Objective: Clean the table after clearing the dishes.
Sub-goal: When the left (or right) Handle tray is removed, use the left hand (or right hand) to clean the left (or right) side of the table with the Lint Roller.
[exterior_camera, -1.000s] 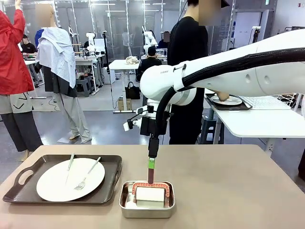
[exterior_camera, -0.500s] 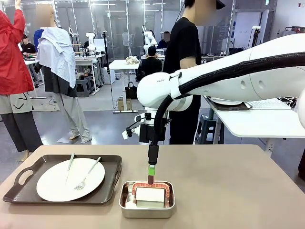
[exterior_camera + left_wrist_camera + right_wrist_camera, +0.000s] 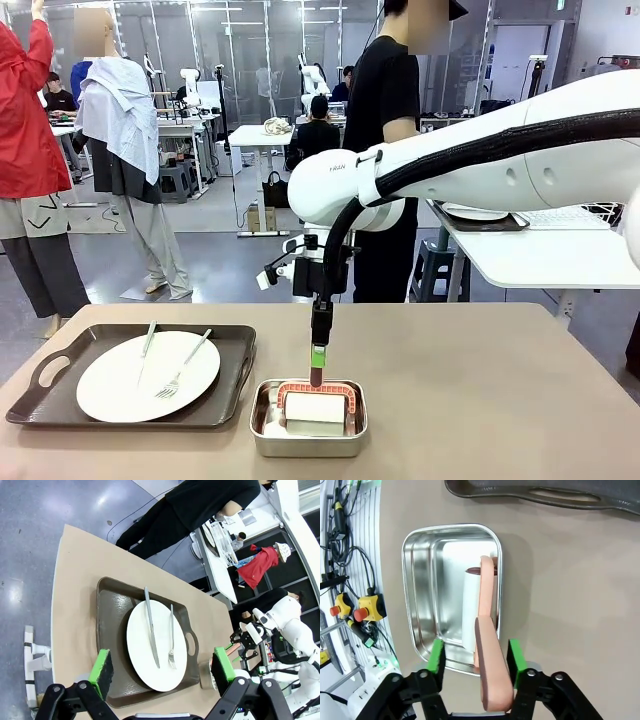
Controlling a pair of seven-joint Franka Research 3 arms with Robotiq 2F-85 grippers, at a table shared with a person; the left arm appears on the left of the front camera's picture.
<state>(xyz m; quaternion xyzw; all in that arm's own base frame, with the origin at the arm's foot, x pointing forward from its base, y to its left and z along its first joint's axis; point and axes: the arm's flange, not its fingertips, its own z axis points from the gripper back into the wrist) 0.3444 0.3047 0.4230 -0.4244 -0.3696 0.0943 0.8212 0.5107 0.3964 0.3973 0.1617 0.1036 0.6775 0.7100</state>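
White right arm (image 3: 500,150) stretched across the middle, elbow high above its claw, wrist turned straight down, right claw (image 3: 318,366) vertical, green pads (image 3: 437,655) parted, left claw (image 3: 162,669) spread wide, tilted downward

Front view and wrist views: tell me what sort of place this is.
Probably a robotics lab or test workshop, not a dining room. Emergency-stop buttons and loose cables sit beside the table, and workbenches with equipment stand on an open floor behind.
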